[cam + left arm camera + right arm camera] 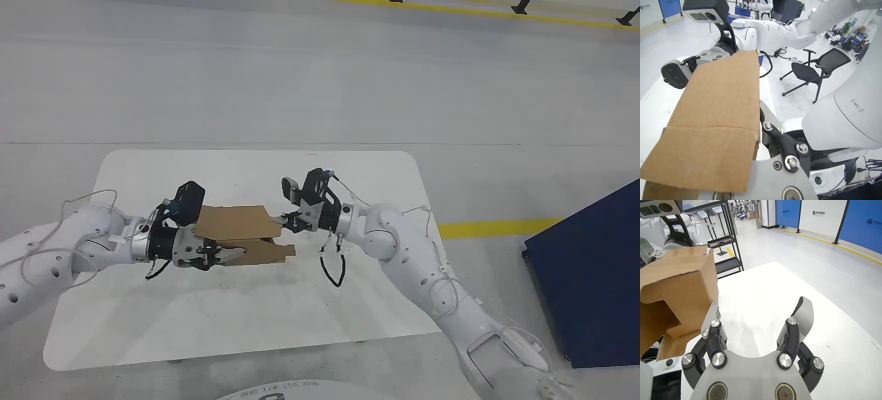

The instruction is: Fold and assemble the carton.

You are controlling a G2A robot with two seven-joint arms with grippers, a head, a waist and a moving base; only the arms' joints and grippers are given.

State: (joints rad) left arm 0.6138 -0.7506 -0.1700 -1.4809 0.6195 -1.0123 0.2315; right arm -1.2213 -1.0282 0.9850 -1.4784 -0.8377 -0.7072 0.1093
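A black chair, black shelving and blue panels stand on the pale floor.

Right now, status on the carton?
Left gripper shut on carton, held above table. Right gripper open, one finger beside carton wall. End flaps open.

The carton is plain brown cardboard, unprinted, the same brown inside and out. My right fingers are bare silver metal with black links and a black pad edge; my left fingers match, silver and black. The worktop is white with a few small dark specks. The floor is pale grey, with a yellow line at the right. The chair is black.
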